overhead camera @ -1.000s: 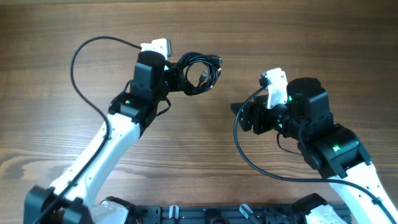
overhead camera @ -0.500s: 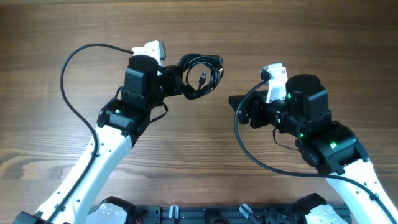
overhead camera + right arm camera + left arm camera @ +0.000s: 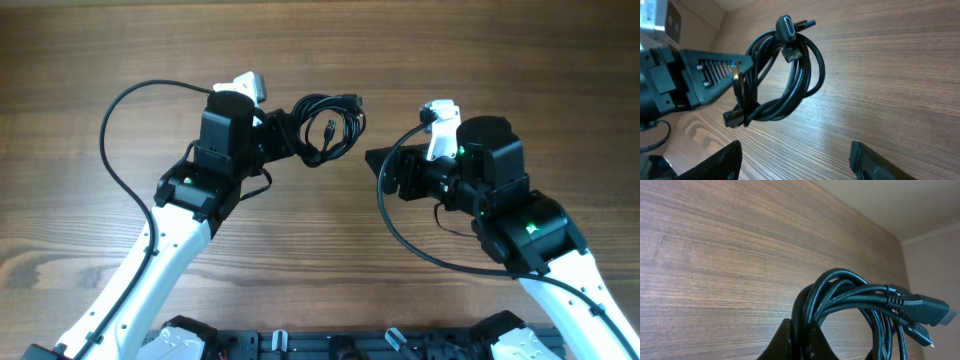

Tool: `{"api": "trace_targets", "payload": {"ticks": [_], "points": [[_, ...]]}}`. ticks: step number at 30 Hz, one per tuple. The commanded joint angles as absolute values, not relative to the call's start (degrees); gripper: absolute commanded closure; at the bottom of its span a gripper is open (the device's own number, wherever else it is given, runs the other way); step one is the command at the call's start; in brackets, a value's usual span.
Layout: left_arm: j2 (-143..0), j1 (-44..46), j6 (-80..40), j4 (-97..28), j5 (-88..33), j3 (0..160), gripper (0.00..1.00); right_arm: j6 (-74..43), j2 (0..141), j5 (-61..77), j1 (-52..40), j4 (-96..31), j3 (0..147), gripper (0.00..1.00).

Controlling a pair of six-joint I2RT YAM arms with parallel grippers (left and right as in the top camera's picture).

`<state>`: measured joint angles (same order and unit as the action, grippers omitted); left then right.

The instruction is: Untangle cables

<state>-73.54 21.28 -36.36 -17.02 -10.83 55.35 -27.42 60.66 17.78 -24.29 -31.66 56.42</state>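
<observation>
The cables [image 3: 328, 126] are a bundle of thin black cords coiled in loops, with plugs sticking out at its right side. My left gripper [image 3: 288, 136] is shut on the bundle's left edge and holds it above the table. In the left wrist view the cables [image 3: 855, 302] rise from between the two fingertips [image 3: 786, 339]. My right gripper [image 3: 376, 163] is open, just right of the bundle and apart from it. The right wrist view shows the cables [image 3: 790, 87] hanging ahead of the open right gripper [image 3: 795, 162], with nothing between its fingers [image 3: 722, 160].
The wooden table [image 3: 500, 60] lies under both arms. A thicker black arm cable [image 3: 112, 140] arcs left of the left arm, and another [image 3: 400, 240] loops below the right wrist. The left gripper's body [image 3: 700, 77] fills the left side of the right wrist view.
The right gripper has moved left and slightly up, closer to the bundle. The left arm has shifted a little, and the held bundle has swung slightly right.
</observation>
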Motion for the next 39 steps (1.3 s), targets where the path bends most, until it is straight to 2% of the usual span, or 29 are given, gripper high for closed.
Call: {"api": "trace_targets", "payload": {"ticks": [1,10,16,22,27,34,39], "points": [[-71.9,21.1,-38.5,-17.0,-12.2,55.6,0.96,-30.0,61.4,18.5,-24.6,-30.4,57.6,0.30],[-71.9,21.0,-46.4,-16.8,-10.1,55.6,0.96,-33.4,66.8,24.1,-24.6,-23.3,57.6,0.36],[-71.9,21.1,-62.8,-16.8,-3.7,55.6,0.96,-36.2,69.9,24.1,-24.6,-21.0,57.6,0.37],[-71.9,21.1,-82.3,-16.7,-3.6,55.6,0.96,-37.7,72.1,25.3,-24.6,-18.7,57.6,0.38],[-71.9,21.1,-93.4,-17.9,-3.6,55.6,0.96,-38.1,72.9,27.5,-24.6,-16.0,57.6,0.38],[-71.9,21.2,-106.4,-19.1,-5.6,55.6,0.96,-34.4,72.9,27.6,-28.3,-14.1,57.6,0.40],[-71.9,21.2,-107.6,-19.2,-11.2,55.6,0.96,-28.6,72.9,26.3,-31.9,-12.2,57.6,0.41]]}}
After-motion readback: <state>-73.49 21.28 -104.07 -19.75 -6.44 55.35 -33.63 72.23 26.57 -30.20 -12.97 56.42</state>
